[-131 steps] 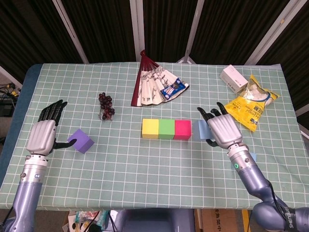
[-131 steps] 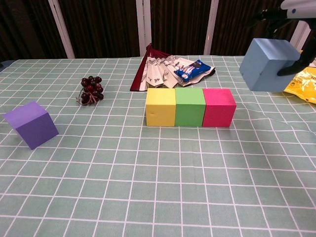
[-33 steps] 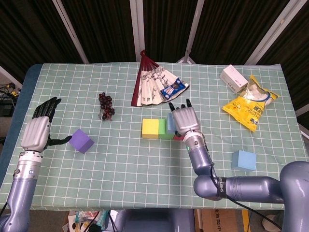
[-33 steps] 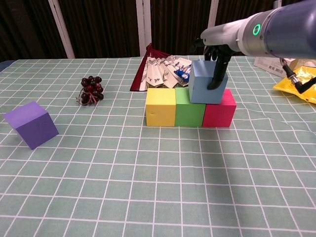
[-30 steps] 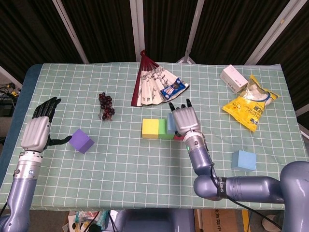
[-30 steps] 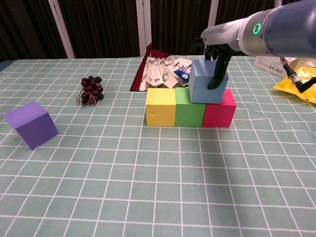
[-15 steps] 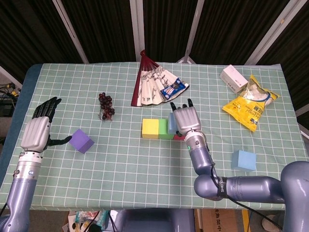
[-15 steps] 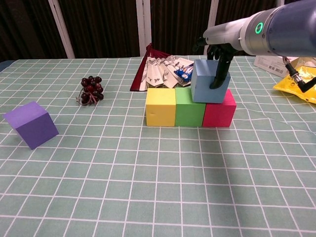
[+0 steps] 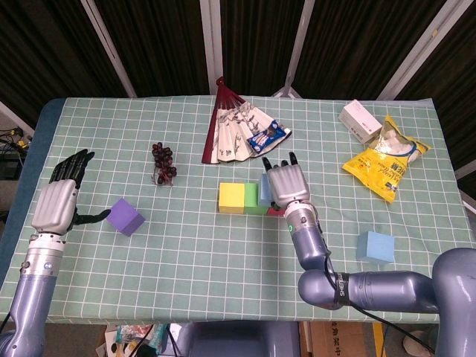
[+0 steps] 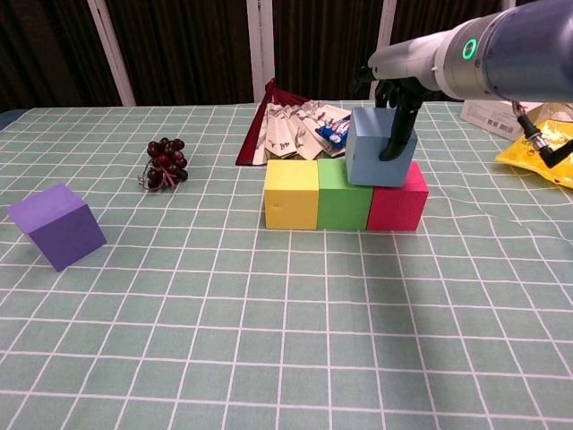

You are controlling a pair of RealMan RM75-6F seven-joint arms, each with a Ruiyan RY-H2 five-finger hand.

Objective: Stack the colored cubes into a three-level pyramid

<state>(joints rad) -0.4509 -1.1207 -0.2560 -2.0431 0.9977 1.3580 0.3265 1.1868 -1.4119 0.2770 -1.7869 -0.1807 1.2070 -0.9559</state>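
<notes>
Chest view shows a light blue cube (image 10: 379, 149) sitting on the second level, resting over the seam between the green cube (image 10: 345, 194) and the pink cube (image 10: 397, 197), with the yellow cube (image 10: 291, 194) closing the row on the left. The right hand (image 10: 395, 98) grips this blue cube from above, its dark fingers (image 10: 398, 130) running down the cube's front face and others behind the top edge. In the head view that same right hand (image 9: 288, 186) covers most of the stack, so only a sliver of the light blue cube (image 9: 264, 190) shows beside the yellow cube (image 9: 231, 198) and green cube (image 9: 254, 200).

Head view alone shows a second light blue cube (image 9: 374, 246) lying well apart near the table's right front, and the left hand (image 9: 59, 201), fingers spread and holding nothing, just beside the tilted purple cube (image 9: 125, 216). Farther back lie a bunch of dark grapes (image 9: 163, 162), a folding fan (image 9: 232, 128) with a blue snack packet (image 9: 266, 136) on it, a yellow snack bag (image 9: 387, 160) and a white box (image 9: 361, 120).
</notes>
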